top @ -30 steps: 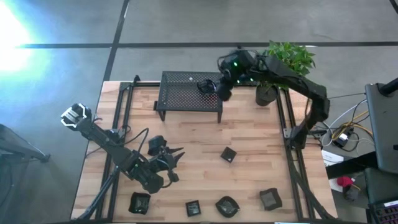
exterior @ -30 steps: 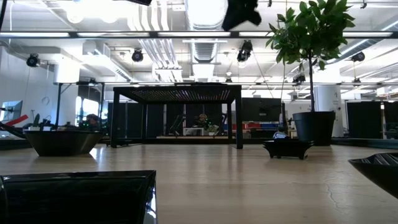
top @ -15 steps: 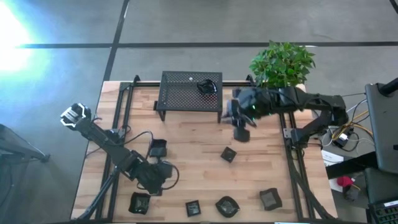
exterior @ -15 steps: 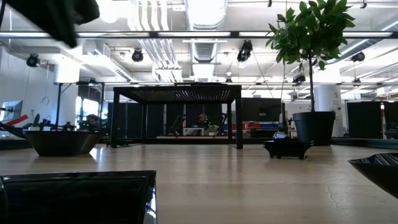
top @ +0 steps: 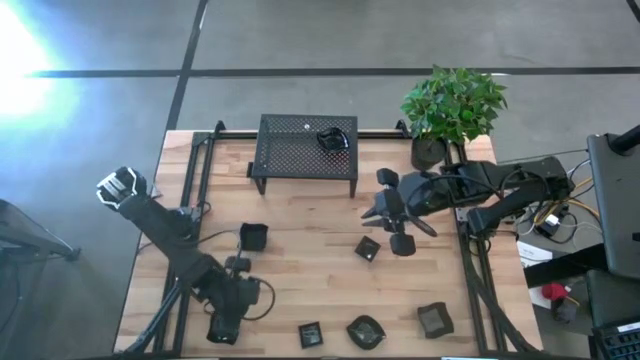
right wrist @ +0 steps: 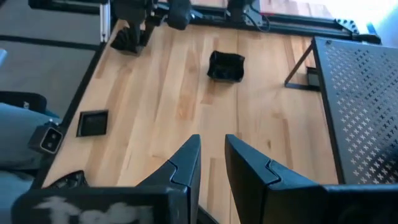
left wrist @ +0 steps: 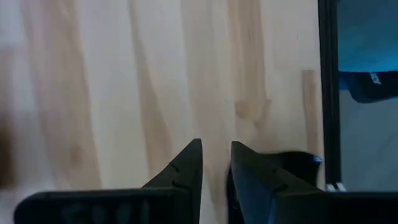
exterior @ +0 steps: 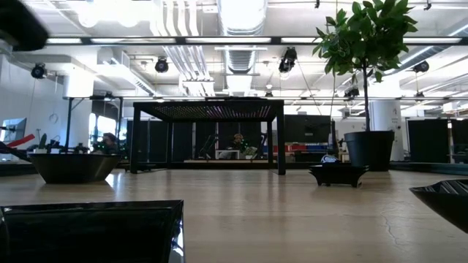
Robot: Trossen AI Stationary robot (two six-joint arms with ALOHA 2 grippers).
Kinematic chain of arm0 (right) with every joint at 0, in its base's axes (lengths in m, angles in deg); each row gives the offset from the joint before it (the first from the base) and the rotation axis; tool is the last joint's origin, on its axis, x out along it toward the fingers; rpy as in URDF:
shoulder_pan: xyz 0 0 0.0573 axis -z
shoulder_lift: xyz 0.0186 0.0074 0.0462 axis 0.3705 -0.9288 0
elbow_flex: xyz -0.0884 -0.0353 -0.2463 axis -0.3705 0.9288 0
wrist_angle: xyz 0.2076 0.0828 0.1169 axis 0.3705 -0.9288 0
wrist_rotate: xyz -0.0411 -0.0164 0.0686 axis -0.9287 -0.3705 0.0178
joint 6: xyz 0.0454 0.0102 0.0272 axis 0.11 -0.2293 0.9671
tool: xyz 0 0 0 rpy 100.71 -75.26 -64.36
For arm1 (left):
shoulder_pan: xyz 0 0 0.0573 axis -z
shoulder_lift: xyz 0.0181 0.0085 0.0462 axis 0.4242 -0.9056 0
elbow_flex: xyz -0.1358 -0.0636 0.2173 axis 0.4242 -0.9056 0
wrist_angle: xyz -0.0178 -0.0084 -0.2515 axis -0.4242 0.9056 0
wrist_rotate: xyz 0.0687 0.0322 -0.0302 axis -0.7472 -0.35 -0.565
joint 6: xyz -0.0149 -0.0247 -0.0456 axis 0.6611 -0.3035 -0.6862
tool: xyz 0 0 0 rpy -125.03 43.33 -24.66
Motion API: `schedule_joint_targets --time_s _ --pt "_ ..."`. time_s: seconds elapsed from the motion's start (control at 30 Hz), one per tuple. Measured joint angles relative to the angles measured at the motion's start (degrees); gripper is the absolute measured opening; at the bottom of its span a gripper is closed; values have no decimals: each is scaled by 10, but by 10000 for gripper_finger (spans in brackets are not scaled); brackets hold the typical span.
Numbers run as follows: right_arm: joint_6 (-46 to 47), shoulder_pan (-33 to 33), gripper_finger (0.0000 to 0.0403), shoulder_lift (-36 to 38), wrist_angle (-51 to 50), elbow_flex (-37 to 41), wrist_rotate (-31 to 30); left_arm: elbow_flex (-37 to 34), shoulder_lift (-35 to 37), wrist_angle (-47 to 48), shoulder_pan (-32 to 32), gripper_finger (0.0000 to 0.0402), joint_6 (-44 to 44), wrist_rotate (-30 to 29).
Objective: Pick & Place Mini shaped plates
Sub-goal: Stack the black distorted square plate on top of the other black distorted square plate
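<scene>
Small black glossy mini shaped plates lie about the wooden table: a square one (top: 254,237), one at mid-right (top: 368,248), and four along the near edge (top: 310,335) (top: 365,332) (top: 435,318). Another plate (top: 330,140) rests on top of the black mesh stand (top: 305,150). My left gripper (top: 225,322) points down at the near-left corner, its fingers (left wrist: 216,155) a little apart over bare wood, with a plate's dark edge (left wrist: 298,165) beside one finger. My right gripper (top: 385,218) hovers just right of the mid-right plate, its fingers (right wrist: 211,155) a little apart with nothing between them.
A potted plant (top: 450,105) stands at the far right corner beside the stand. Black rails (top: 470,270) run along the table's left and right edges. Bare wood lies in the table's middle, between the stand and the near row of plates.
My right gripper has left the plate on the stand's right end and swung toward the near edge, out over the table's mid-right. My left gripper has gone from beside the square plate toward the near-left corner and tipped to point down. No plate has moved.
</scene>
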Motion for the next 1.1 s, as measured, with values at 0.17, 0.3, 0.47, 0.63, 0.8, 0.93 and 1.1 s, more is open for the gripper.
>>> schedule_joint_targets --time_s 0.17,0.3,0.47,0.63,0.8,0.93,1.1 --pt "1 0 68 19 42 36 0 -17 -9 -7 56 78 -76 -7" --pt "2 0 68 36 57 60 0 -30 -26 -8 79 78 -106 -12" --pt "20 0 68 51 81 82 0 -41 -51 -22 82 78 -110 -9" --pt "28 0 68 61 81 85 0 -47 -65 -48 82 78 -110 -4" --pt "27 0 68 67 81 85 0 -47 -76 -47 82 78 -110 -4" --pt "26 0 68 69 80 85 -1 -47 -77 -48 82 78 -110 -4" --pt "26 0 68 71 80 85 -1 -46 -76 -48 82 78 -114 6"
